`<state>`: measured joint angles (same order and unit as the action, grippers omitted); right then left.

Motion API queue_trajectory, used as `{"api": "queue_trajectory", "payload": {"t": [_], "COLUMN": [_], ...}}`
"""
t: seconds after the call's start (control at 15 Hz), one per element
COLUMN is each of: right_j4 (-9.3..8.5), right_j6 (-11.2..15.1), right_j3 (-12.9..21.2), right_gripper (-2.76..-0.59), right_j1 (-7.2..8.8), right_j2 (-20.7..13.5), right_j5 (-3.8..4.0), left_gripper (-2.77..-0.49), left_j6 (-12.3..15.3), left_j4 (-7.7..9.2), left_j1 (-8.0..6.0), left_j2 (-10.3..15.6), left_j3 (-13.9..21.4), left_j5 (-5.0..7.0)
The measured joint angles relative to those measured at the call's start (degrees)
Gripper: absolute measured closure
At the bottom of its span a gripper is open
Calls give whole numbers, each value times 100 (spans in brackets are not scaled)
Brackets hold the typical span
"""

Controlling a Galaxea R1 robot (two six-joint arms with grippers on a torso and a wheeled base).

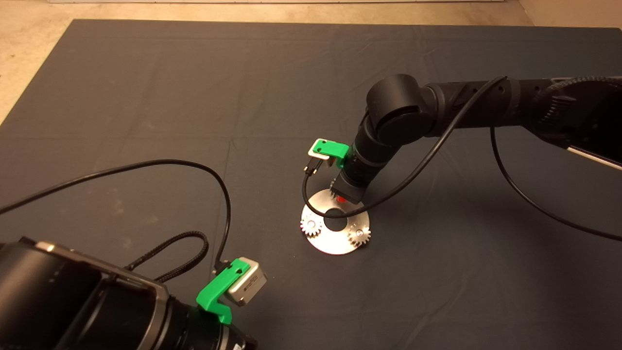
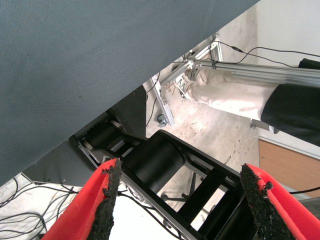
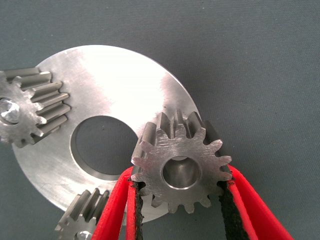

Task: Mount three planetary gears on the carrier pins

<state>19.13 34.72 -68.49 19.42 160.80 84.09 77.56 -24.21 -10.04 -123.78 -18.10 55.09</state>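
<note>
Right gripper [image 3: 181, 197] is clamped on the third planetary gear [image 3: 180, 167]; both black pads press its toothed flanks. We hold that gear level over the disc [image 3: 115, 90], at its outer edge. Looking through the gear's bore we see something metallic, but we cannot tell whether it is a pin or whether the gear is seated.

From the head view, our right arm [image 1: 398, 116] comes in from the right edge and bends down onto the far side of the disc [image 1: 335, 245], which lies near the middle of the mat [image 1: 146, 97]. Only a spot of red from the right gripper [image 1: 342, 199] shows under the wrist there. A black cable [image 1: 427, 155] loops from the arm across the disc.

Two other planetary gears sit on the disc already. One is at the near-left edge [image 1: 311, 226], the other at the near-right edge [image 1: 359, 236]. In the right wrist view, a silvery carrier pin tip [image 3: 9, 111] shows in the centre of one seated gear [image 3: 30, 107]; the second seated gear [image 3: 85, 217] is partly cut off by the frame and our finger.

Left gripper [image 2: 182, 200] is parked at the lower left of the mat, its fingers partly open with nothing between them. Its view shows the mat edge, floor, cables and a metal frame beyond.
</note>
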Motion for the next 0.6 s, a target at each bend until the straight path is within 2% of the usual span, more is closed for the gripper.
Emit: {"api": "queue_trajectory", "payload": {"t": [0.6], "right_j4": [0], "right_j6": [-107], "right_j3": [0], "right_gripper": [-82], "right_j1": [-18], "right_j2": [-16], "right_j5": [14], "left_gripper": [-165], "left_j6": [0], "left_j4": [1], "left_j1": [-1], "left_j2": [16], "left_j3": [0], "left_j5": [-5]}}
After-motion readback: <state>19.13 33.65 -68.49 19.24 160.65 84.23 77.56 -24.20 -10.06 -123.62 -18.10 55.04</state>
